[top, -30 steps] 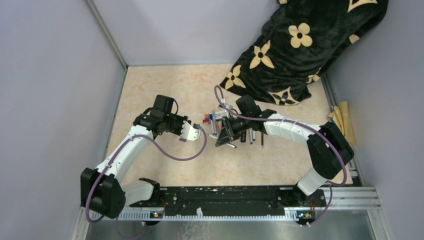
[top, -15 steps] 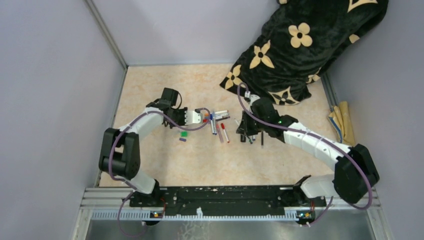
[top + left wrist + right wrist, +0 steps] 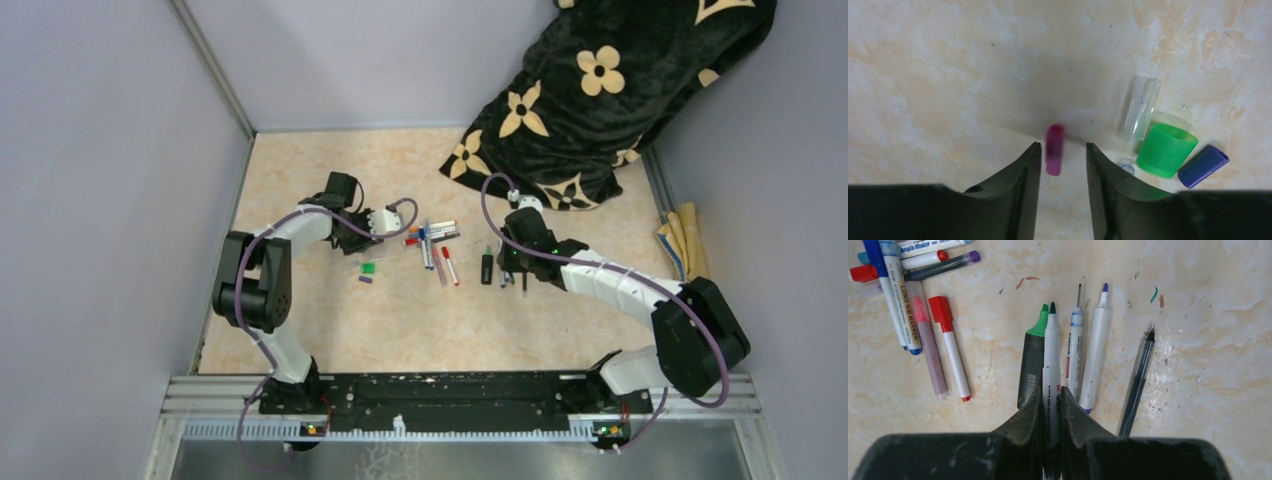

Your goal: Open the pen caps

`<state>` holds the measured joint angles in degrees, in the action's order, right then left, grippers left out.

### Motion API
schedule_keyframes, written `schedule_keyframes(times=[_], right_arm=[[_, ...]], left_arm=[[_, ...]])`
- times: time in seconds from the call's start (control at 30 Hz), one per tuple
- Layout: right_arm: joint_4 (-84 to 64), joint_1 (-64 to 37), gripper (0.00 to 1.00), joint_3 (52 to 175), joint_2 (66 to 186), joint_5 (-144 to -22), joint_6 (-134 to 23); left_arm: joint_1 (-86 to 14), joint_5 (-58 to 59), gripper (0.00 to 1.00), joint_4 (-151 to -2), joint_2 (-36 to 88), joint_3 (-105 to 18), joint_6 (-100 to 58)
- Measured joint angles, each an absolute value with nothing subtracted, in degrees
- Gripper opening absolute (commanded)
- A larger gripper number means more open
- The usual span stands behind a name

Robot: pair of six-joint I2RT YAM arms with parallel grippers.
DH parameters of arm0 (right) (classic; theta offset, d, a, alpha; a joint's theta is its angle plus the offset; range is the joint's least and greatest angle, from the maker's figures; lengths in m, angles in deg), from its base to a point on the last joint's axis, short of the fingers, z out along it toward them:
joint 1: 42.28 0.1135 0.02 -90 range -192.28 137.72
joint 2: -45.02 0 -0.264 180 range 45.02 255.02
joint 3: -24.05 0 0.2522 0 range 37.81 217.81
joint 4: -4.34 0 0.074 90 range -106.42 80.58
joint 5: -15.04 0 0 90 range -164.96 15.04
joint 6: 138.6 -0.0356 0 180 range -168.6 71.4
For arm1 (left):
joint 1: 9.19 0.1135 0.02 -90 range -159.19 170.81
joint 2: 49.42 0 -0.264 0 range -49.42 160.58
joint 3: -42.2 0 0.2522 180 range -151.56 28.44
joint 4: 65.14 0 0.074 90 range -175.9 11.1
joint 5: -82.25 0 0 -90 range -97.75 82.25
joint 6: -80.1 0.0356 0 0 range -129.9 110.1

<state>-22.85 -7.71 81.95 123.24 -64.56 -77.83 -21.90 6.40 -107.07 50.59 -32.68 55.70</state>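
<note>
Left claw [image 3: 1063,152] parted, magenta cap [image 3: 1054,150] loose between its tips; right claw [image 3: 1051,390] tight on green-tipped white marker [image 3: 1051,342].

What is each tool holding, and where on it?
Right tool grips the green-tipped white pen at the back of its barrel; left tool holds nothing.

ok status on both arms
Left gripper open, magenta cap loose between jaws. Right gripper shut on white pen, tip bare. Black marker close alongside.
</note>
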Motion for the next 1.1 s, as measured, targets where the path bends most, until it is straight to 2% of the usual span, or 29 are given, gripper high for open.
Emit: schedule_keyframes(times=[0.23,0.3,0.37,0.53,0.57,0.6,0.7,0.9,1.1], right_arm=[[-19.16,-8.85,0.0,81.95,127.7,-62.7,-77.63],[-18.31,-10.14,0.03,81.77,128.16,-62.62,-77.61],[-17.69,-11.52,0.05,81.38,128.16,-62.6,-77.57],[-16.08,-13.59,0.1,81.29,129.88,-62.64,-77.0],[-15.7,-13.66,0.11,81.29,130.65,-62.77,-76.78],[-15.51,-13.66,0.13,81.29,131.24,-62.9,-76.69],[-14.98,-13.66,0.2,81.29,133.01,-63.16,-76.59],[-14.39,-13.74,0.29,81.29,133.99,-63.27,-76.1],[-13.41,-13.99,0.3,81.29,135.11,-63.69,-76.06]], left_arm=[[-21.35,8.37,0.69,-108.79,50.24,-33.08,52.21],[-21.15,9.42,0.74,-110.83,50.11,-34.63,50.85],[-20.89,10.6,0.84,-112.97,50.11,-37.47,49.1],[-19.78,14.82,0.89,-117.69,49.54,-45.34,43.97],[-19.47,15.89,0.97,-118.45,48.91,-46.28,42.92],[-19.23,16.74,0.99,-119.13,48.3,-46.69,42.11],[-18.53,19.19,0.99,-121.3,45.76,-46.89,39.72],[-17.15,22.84,0.99,-124.38,41.61,-46.89,36.25],[-16.13,25.22,0.99,-126.8,38.5,-46.89,34.81]])
